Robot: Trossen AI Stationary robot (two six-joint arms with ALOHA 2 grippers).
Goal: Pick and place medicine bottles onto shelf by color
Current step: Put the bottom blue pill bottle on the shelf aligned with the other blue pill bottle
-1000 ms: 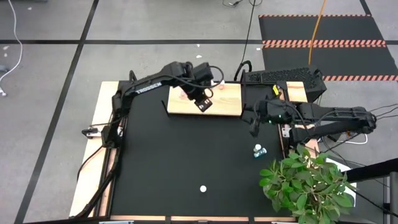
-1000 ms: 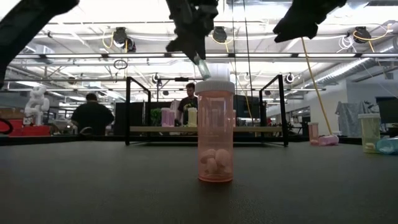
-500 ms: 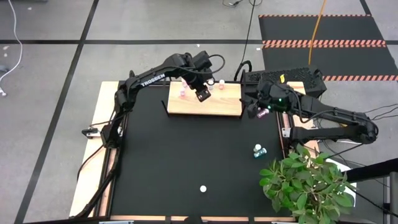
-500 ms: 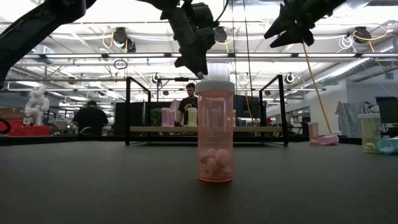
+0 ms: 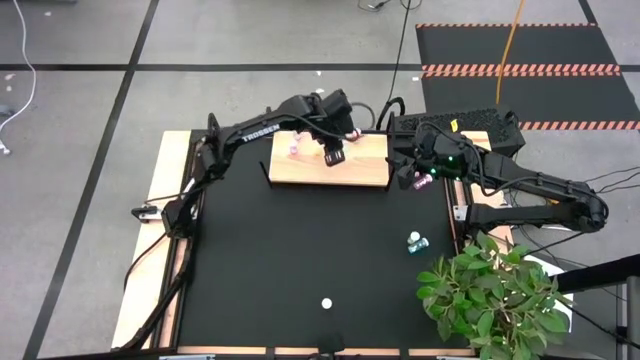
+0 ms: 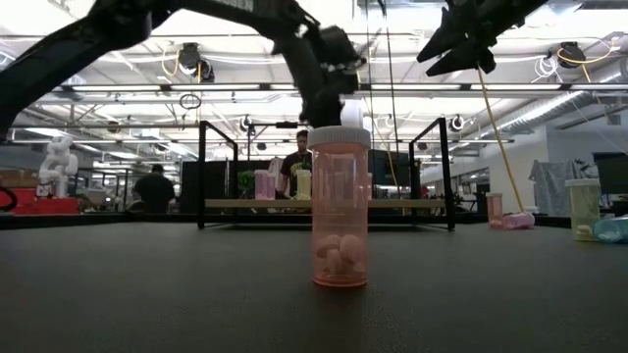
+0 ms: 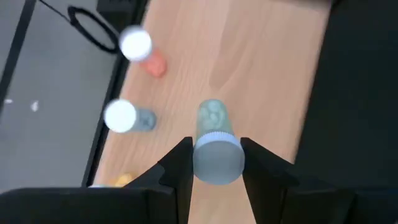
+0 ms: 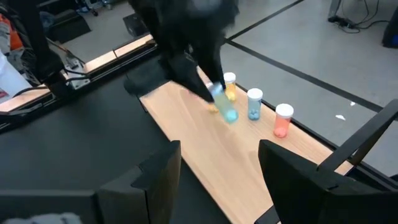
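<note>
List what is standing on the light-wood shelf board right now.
On the light-wood shelf board stand a yellow bottle, a teal bottle and a pink-orange bottle, all white-capped. The left gripper holds another teal bottle above the board. The left arm hides the rest.

Smooth pale-wood shelf (image 7: 261, 68), matt black table (image 5: 300, 250)

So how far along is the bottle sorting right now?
Done: several bottles stand along the shelf edge, among them a teal one and a pink one. In hand: the left gripper carries a teal bottle over the shelf. Left: a pink bottle and teal bottles on the table; the right gripper waits open.
</note>
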